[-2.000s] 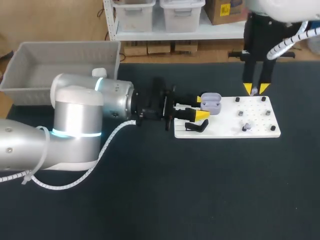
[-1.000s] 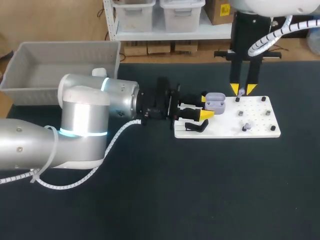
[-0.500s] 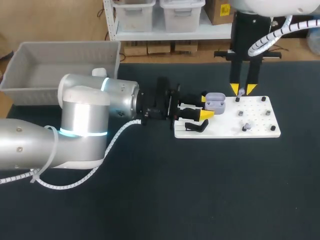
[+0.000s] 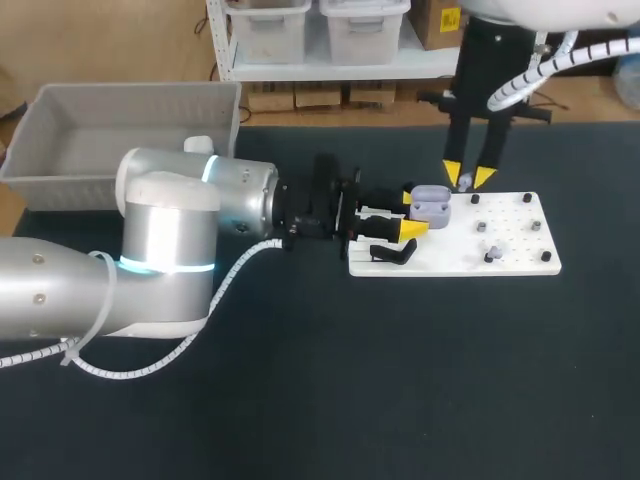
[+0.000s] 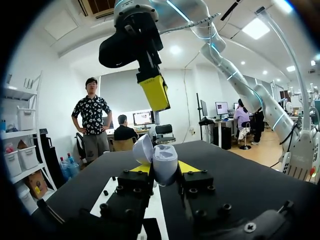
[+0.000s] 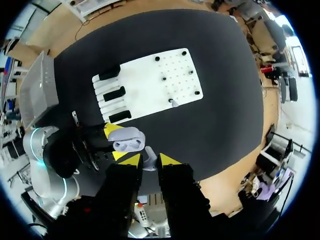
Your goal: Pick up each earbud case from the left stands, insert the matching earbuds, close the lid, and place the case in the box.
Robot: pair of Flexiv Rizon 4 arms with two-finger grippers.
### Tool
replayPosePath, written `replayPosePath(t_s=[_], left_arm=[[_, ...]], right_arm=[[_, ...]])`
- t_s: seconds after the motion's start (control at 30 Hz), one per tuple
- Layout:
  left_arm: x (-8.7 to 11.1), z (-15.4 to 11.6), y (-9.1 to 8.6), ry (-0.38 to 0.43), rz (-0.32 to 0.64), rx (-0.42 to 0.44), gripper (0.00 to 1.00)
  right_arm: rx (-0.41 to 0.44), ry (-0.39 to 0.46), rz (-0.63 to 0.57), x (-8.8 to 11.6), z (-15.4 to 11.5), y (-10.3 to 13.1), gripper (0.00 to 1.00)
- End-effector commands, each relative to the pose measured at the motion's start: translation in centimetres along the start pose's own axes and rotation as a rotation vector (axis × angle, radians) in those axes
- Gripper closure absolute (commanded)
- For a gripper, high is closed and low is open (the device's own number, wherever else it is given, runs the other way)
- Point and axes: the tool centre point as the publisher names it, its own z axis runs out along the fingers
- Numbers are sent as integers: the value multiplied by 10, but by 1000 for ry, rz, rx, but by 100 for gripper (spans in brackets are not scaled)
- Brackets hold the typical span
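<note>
A lilac earbud case (image 4: 429, 203) with its lid open is held sideways over the left end of the white board (image 4: 520, 262). My left gripper (image 4: 408, 212) is shut on it. In the left wrist view the case (image 5: 159, 161) stands between the yellow tips of the left gripper (image 5: 162, 168). My right gripper (image 4: 467, 178) hangs just right of and above the case, shut on a small lilac earbud (image 6: 149, 164). In the right wrist view the open case (image 6: 129, 144) lies just ahead of the right gripper (image 6: 148, 160). One more earbud sits on the board's pegs.
A grey box (image 4: 60, 128) stands at the table's back left, behind my left arm. A black stand (image 4: 394, 254) sits on the board's near left corner under the left gripper. Small black pegs (image 4: 528, 197) dot the board's right half.
My right gripper has moved left with the earbud, from over the board's back edge to beside the open case. The left arm and the case have kept still for the last second.
</note>
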Motion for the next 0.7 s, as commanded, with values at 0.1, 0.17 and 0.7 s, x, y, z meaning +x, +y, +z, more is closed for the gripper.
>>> replayPosePath(t_s=[0.1, 0.17, 0.7], left_arm=[[1, 0, 1, -1, 1, 0, 100], [1, 0, 1, -1, 1, 0, 100], [1, 0, 1, -1, 1, 0, 100]], right_arm=[[-1, -4, 71, 8, -1, 2, 100], [-7, 12, 93, 9, 0, 3, 100], [65, 66, 215, 11, 7, 17, 100]])
